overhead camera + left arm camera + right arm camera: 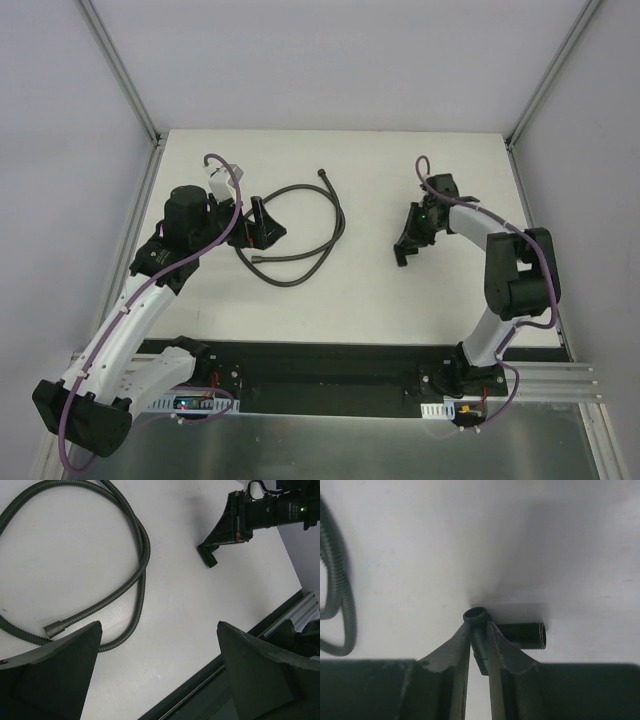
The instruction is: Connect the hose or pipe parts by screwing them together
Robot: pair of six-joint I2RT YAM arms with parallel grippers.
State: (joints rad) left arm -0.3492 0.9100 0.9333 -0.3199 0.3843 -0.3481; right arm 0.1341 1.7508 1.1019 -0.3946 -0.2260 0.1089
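A dark grey flexible hose [341,222] curls in loops on the white table, left of centre. The left wrist view shows the hose [142,565] with one small cylindrical end fitting [55,627] lying flat near my left finger. My left gripper [265,228] hovers over the loop's left side, open [159,630], with nothing between its fingers. My right gripper [403,258] is right of the hose, fingertips down at the table. It is shut [479,630] on a short black pipe fitting [477,616] with threaded ends; a second threaded arm [527,636] sticks out to the right.
A black base rail [330,370] runs along the table's near edge, also seen in the left wrist view as the rail [200,690]. Grey walls and metal frame posts [120,70] close in the back and sides. A bend of hose [347,605] lies left of my right fingers.
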